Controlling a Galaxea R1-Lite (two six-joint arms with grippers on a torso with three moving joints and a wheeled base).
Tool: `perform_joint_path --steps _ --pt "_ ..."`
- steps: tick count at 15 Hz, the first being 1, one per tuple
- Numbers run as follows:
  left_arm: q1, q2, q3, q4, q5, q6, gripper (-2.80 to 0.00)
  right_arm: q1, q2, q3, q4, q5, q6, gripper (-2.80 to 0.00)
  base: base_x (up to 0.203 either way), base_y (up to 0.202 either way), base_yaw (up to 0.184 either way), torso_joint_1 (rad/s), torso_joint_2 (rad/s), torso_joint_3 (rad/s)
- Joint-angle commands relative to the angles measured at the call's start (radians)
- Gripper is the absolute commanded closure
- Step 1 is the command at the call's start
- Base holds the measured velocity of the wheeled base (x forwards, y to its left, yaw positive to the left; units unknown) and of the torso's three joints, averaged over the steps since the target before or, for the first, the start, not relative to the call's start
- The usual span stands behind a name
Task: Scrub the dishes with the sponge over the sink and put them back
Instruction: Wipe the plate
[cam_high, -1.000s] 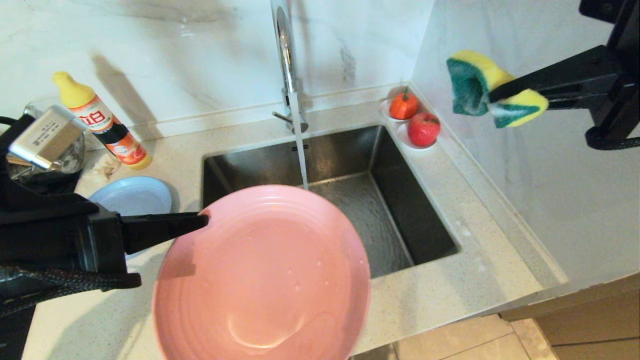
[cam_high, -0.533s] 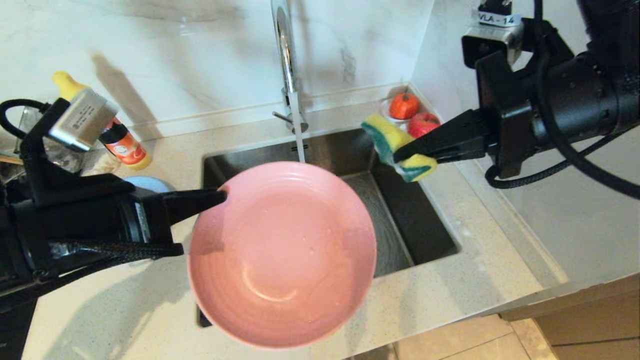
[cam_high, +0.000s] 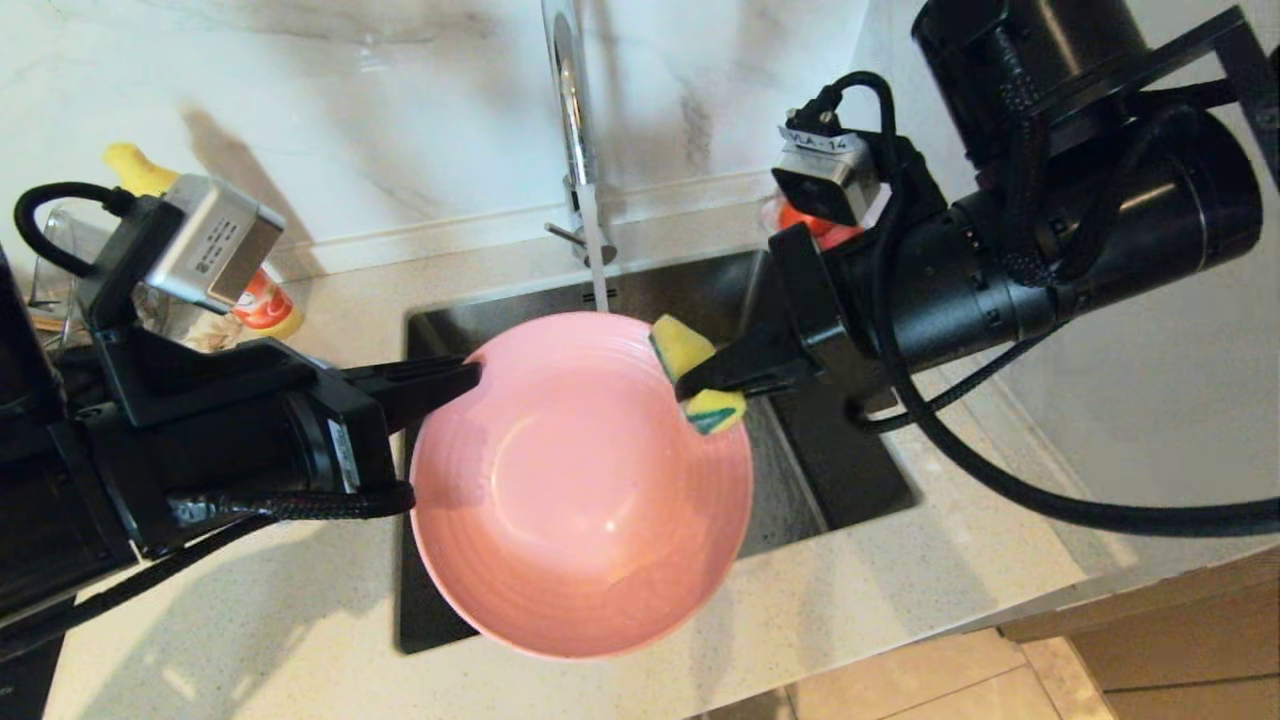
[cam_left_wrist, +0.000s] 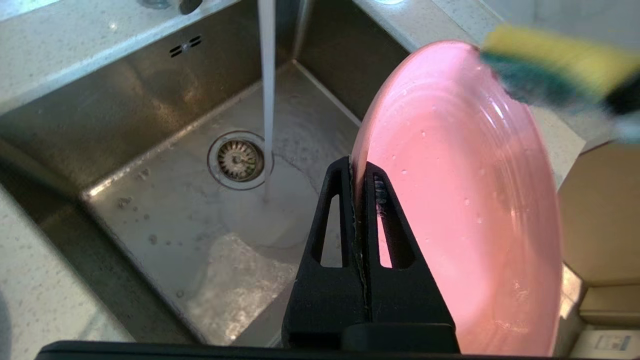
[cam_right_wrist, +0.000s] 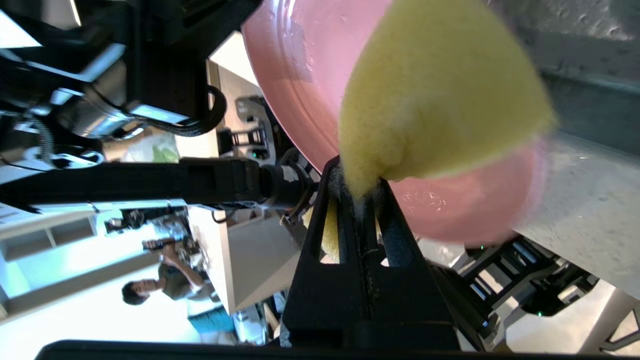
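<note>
The pink plate (cam_high: 580, 490) hangs tilted over the front of the steel sink (cam_high: 850, 450), its face turned up toward me. My left gripper (cam_high: 470, 378) is shut on its left rim, and the left wrist view shows the rim (cam_left_wrist: 465, 190) pinched between the two fingers (cam_left_wrist: 357, 167). My right gripper (cam_high: 695, 385) is shut on the folded yellow-and-green sponge (cam_high: 690, 350), which rests against the plate's upper right rim. In the right wrist view the sponge (cam_right_wrist: 440, 95) bulges out past the gripper (cam_right_wrist: 357, 185) in front of the plate (cam_right_wrist: 295, 75).
Water runs from the chrome faucet (cam_high: 565, 90) into the basin by the drain (cam_left_wrist: 239, 160). A dish-soap bottle (cam_high: 262, 305) and a glass jug (cam_high: 50, 250) stand at the back left behind my left arm. The marble wall is close on the right.
My right gripper has swung the sponge down and left from high by the right wall onto the plate's rim. The left gripper has carried the plate farther over the sink.
</note>
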Motion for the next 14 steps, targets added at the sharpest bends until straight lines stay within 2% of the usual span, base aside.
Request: perform_joint_path --steps 1,8,14 --pt "-0.007 0.005 0.003 -0.02 -0.001 0.0 0.0 0.03 0.038 0.0 0.003 0.0 0.004 0.0 0.0 0.0 0.0 0.0 0.0 0.0" --pt "-0.005 0.031 0.021 -0.025 -0.001 -0.012 0.0 0.055 -0.005 0.006 0.004 -0.028 0.007 0.0 0.0 0.0 0.0 0.0 0.0 0.0" --pt "-0.007 0.027 0.021 -0.045 -0.001 -0.022 0.0 0.125 0.079 0.004 0.001 -0.033 0.009 0.0 0.0 0.0 0.0 0.0 0.0 0.0"
